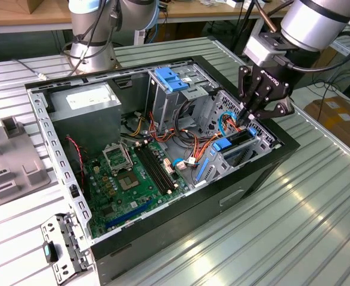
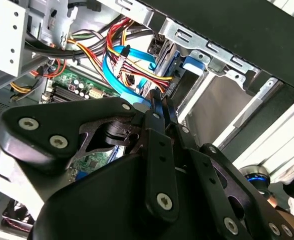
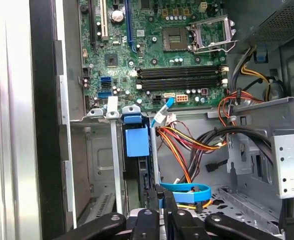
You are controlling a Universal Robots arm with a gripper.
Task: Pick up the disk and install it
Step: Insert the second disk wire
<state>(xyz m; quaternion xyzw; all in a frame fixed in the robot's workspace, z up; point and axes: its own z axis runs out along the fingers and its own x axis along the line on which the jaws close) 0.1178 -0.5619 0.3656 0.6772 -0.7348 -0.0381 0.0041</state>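
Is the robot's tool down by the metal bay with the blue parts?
Yes, in the exterior view the tool reaches into the bay beside the disk.

disk [image 3: 136,145] label hidden, edge-on in bay | tool [image 1: 250,119] tips visible in front of cables

arm angled steeply down — gripper [image 1: 250,114] pointing downward, fingers [image 3: 157,200] drawn close together.
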